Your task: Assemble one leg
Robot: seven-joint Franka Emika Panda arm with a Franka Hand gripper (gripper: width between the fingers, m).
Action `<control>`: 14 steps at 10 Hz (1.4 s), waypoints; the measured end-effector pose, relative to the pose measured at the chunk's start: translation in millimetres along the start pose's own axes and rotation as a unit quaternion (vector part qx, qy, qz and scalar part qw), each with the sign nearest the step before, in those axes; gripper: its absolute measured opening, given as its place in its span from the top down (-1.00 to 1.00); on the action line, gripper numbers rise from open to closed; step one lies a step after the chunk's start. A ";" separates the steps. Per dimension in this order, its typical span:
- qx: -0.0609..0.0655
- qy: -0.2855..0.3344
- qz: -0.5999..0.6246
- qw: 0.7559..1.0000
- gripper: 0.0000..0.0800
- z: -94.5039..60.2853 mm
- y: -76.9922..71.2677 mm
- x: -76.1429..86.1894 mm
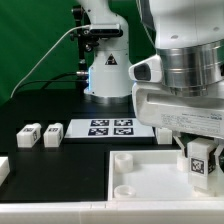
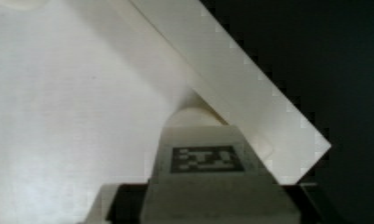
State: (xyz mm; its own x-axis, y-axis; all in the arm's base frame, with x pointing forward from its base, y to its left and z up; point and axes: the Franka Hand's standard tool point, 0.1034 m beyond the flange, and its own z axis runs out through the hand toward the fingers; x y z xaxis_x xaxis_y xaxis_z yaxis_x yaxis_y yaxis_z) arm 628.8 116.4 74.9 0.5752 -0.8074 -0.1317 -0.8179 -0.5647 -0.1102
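Observation:
My gripper (image 1: pixel 199 160) is shut on a leg (image 1: pixel 199 158), a small white block with a black-and-white tag, and holds it upright over the near right corner of the large flat white panel (image 1: pixel 140 172) with round corner sockets. In the wrist view the leg (image 2: pixel 205 150) sits between my dark fingers (image 2: pixel 127 203), its far end against the panel's surface (image 2: pixel 77 110) near the panel's raised edge (image 2: pixel 237 80). Two more legs (image 1: pixel 40 133) lie in a row on the black table at the exterior view's left.
The marker board (image 1: pixel 112 127) lies behind the panel. The arm's white base (image 1: pixel 105 70) stands at the back, with a cable and a green backdrop. A white part (image 1: pixel 4 168) shows at the exterior view's left edge. A white ledge (image 1: pixel 60 210) runs along the front.

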 end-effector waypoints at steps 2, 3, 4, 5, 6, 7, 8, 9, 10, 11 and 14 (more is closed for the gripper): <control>0.009 -0.008 0.164 0.986 0.27 1.3 -1.3 1.5; 0.014 -0.012 0.261 0.965 0.27 1.6 -1.6 2.0; 0.017 -0.015 0.333 0.942 0.27 1.5 -1.9 2.9; 0.017 -0.017 0.352 0.936 0.27 1.4 -1.8 3.4; 0.017 -0.017 0.346 0.938 0.27 1.4 -1.8 3.3; 0.018 -0.017 0.326 0.945 0.27 1.5 -1.8 3.2; 0.017 -0.016 0.309 0.951 -0.18 1.8 -2.2 2.1; 0.017 -0.017 0.235 0.972 -0.47 2.7 -3.7 -2.2; 0.017 -0.016 0.159 0.987 -0.47 2.2 -3.7 -3.2; 0.018 -0.011 0.063 0.998 -0.59 -1.1 -5.0 -3.3; 0.016 -0.005 -0.108 0.994 -0.62 -1.7 -5.0 -2.9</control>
State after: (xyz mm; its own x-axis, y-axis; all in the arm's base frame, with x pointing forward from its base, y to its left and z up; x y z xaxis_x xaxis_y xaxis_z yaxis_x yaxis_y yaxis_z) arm 631.3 121.3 77.4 0.7380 -0.6657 -0.1107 -0.6740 -0.7191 -0.1690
